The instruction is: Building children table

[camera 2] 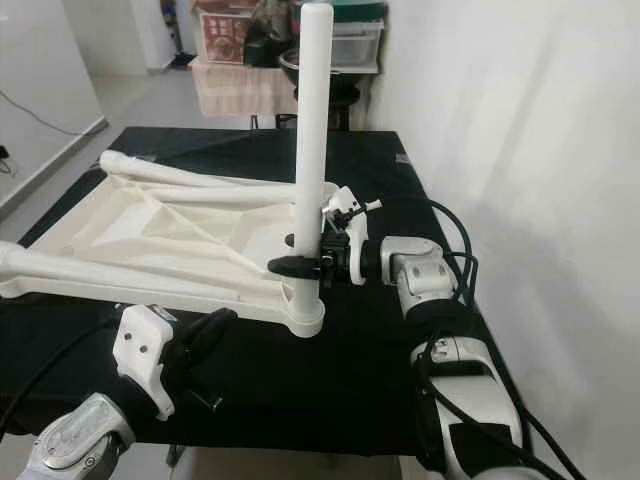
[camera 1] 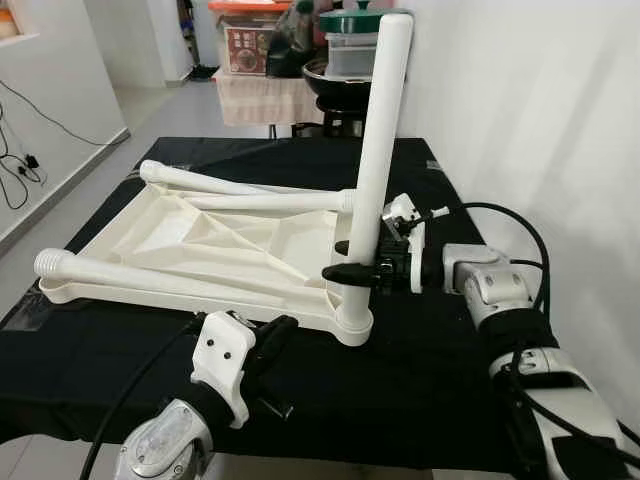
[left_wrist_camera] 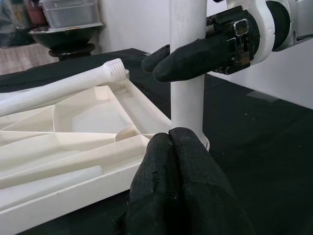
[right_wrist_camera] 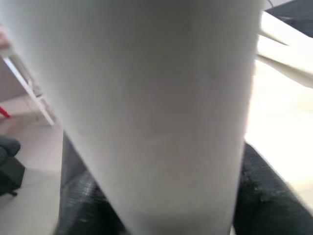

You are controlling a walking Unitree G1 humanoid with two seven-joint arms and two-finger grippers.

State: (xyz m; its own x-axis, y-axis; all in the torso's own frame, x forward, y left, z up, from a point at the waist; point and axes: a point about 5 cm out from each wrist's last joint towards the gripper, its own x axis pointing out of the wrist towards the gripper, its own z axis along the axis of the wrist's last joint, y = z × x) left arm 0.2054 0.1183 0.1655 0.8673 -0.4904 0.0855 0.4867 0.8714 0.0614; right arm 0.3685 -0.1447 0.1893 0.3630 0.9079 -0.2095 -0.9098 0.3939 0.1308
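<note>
— Tabletop (camera 1: 215,240), the white plastic one: where is it sitting?

— It is lying upside down on the black cloth (camera 1: 430,370), ribbed underside facing up, just to the left of the right gripper (camera 1: 352,262) and just beyond the left gripper (camera 1: 275,335).

— And the legs?

— One upright leg (camera 1: 380,150) is standing in the corner socket nearest the right gripper. That gripper is reaching in from the right side and its black fingers (left_wrist_camera: 195,56) are clenching the leg low down, a little above the socket. In the right wrist view the white tube (right_wrist_camera: 161,112) is pressing right up against the camera, dark fingers showing on both sides of it.

— What about the other legs?

— Three loose legs are lying across the underside. The near loose leg (camera 1: 150,275) is resting along the front edge, its threaded end pointing away from the right gripper. The other two are lying further off, beyond both grippers, with one threaded tip (left_wrist_camera: 113,66) showing in the left wrist view.

— Is the left gripper holding anything?

— No. Its fingers (left_wrist_camera: 181,181) are pressed together with nothing between them, hovering just in front of the tabletop's near edge, pointing toward the base of the upright leg without touching it.

— Anything behind the work?

— A small table with stacked pots and containers (camera 1: 345,45) is standing well beyond the cloth, far from both grippers.
</note>
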